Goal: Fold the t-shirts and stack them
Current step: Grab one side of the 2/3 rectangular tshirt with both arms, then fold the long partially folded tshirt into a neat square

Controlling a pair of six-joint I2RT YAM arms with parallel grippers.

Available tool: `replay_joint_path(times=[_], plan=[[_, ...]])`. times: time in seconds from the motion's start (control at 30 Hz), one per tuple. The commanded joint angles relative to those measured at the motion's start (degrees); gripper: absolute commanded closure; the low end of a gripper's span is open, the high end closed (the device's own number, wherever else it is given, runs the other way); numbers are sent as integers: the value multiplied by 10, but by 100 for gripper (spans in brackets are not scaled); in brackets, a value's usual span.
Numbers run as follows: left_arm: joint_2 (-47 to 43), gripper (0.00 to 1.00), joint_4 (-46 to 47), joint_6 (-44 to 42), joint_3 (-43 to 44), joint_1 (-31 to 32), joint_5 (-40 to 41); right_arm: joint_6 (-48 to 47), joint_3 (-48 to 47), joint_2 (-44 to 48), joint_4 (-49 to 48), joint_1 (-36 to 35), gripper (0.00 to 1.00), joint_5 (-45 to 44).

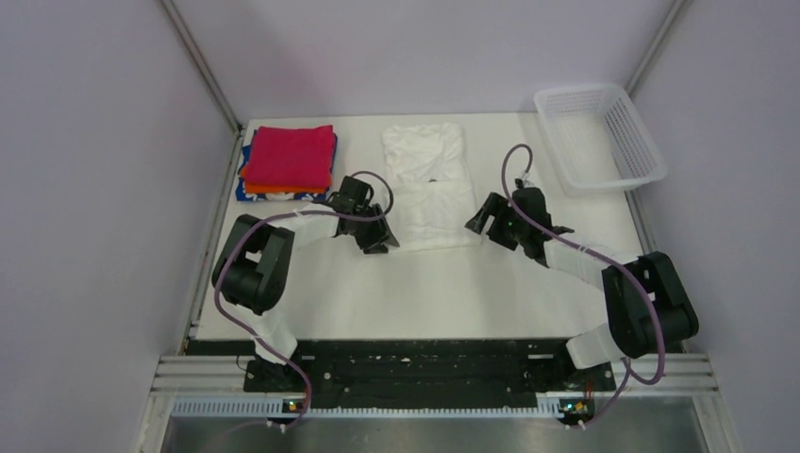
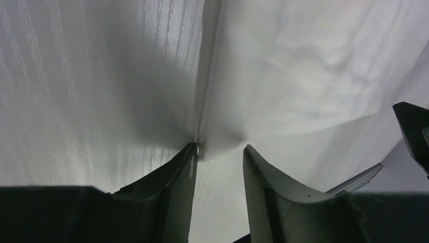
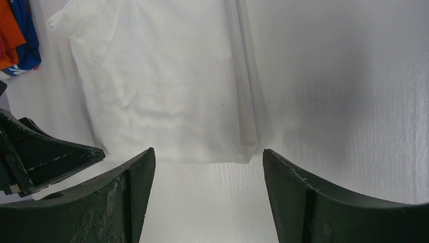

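The white t-shirt point(image 1: 426, 184) lies flat on the middle of the tabletop point(image 1: 425, 293). It is folded into a long, narrow strip that runs from the far edge toward the arms. We see no print on the side facing up.

Its near hem sits between the two tools. The left tool point(image 2: 220, 149) is low at the hem's near left corner. In the left wrist view we find its jaws a little apart, the tip of the cloth's corner right at the end of one finger and nothing clamped between them.

The right tool point(image 3: 208, 153) hovers just off the near right corner, jaws spread wide and empty. In the right wrist view we see that corner just ahead of the gap, not between the fingers. From above, the two tools face each other across the hem, each just beside its own corner.

To the left of the strip, at the far left corner, stands a folded stack. The magenta-red t-shirt point(image 1: 290, 154) is on top, the orange t-shirt point(image 1: 274, 188) shows as a thin edge beneath it, and the blue t-shirt point(image 1: 247, 189) is at the bottom. We see a bare strip of tabletop between the stack and the white shirt.

A white mesh basket point(image 1: 599, 135) sits at the far right corner, well apart from the cloth.
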State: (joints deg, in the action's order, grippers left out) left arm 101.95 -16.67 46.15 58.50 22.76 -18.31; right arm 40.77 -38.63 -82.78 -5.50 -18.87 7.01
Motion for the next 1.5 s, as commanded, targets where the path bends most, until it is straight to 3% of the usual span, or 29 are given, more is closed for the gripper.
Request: replay_joint_path(times=[0.0, 0.1, 0.33, 0.43, 0.5, 0.63, 0.67, 0.87, 1.0, 1.1, 1.2, 1.33, 1.47], plan=[[11, 58, 7, 0, -5, 17, 16, 23, 1, -13, -5, -4, 25, 19], [12, 66, -1, 2, -8, 21, 34, 23, 0, -27, 10, -17, 27, 2], [28, 100, -7, 5, 1, 22, 59, 23, -5, -68, 24, -30, 42, -49], [31, 100, -6, 3, 4, 22, 61, 28, -3, -78, 29, -31, 49, -64], [28, 100, -3, 3, 1, 22, 65, 32, 2, -79, 24, -31, 61, -62], [10, 100, -3, 2, -11, 22, 72, 31, 9, -69, 24, -37, 98, -54], [1, 100, -1, 2, -16, 23, 72, 31, 13, -64, 26, -40, 100, -51], [-113, 100, -27, 4, -96, 41, 94, 21, 66, 65, 89, -67, 100, -21], [-223, 100, -77, 17, -145, 86, 127, 8, 111, 199, 141, -89, 100, 63], [-303, 100, -126, 28, -153, 119, 136, 18, 119, 288, 179, -93, 100, 120], [-372, 100, -152, 25, -136, 126, 139, 20, 96, 359, 202, -93, 100, 121], [-411, 100, -116, -1, -111, 125, 167, -3, 46, 349, 204, -87, 100, 91], [-369, 100, -75, -23, -52, 94, 165, 8, 8, 301, 133, -45, 100, 103]])
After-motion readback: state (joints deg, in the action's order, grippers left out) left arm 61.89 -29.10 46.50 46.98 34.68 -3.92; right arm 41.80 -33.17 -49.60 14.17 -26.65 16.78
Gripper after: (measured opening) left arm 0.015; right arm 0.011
